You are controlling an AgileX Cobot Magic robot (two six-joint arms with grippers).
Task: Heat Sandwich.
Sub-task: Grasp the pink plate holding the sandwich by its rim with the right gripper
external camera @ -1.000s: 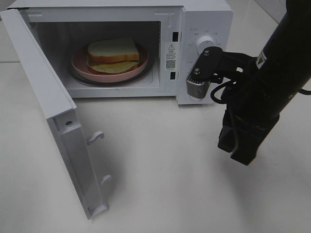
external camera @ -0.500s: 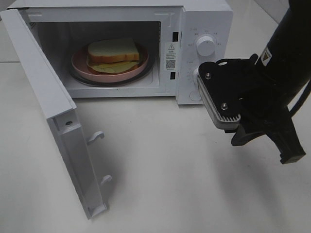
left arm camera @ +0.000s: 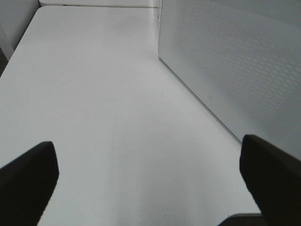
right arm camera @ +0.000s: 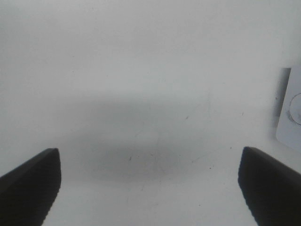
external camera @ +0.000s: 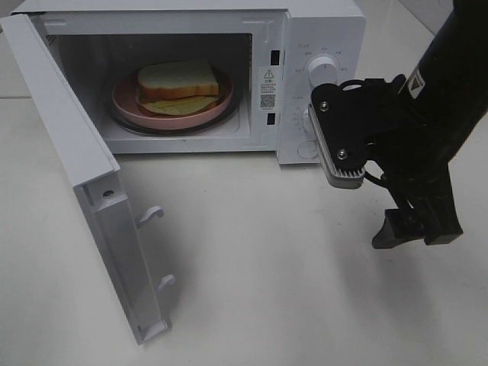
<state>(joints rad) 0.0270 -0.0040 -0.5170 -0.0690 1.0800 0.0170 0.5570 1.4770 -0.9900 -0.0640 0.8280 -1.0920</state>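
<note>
The white sliced-bread sandwich with tan crust (external camera: 178,78) lies on a round pink plate (external camera: 120,96) inside the white microwave oven (external camera: 320,23), its door (external camera: 76,175) swung wide. The left jaws and the right jaws both gape wide, gripping nothing, above the pale surface (external camera: 267,252).

The microwave (external camera: 320,30) stands at the back of the table (external camera: 252,267), its door (external camera: 84,175) swung open leftward and toward the front. Inside, the sandwich (external camera: 177,78) lies on a plate (external camera: 126,99). The upper knob (external camera: 323,70) sits right of the cavity. The right gripper (external camera: 415,232) hangs before the panel, further right. The left gripper (left arm camera: 150,183) is over the table near a perforated wall (left arm camera: 235,70), probably the microwave's side.
</note>
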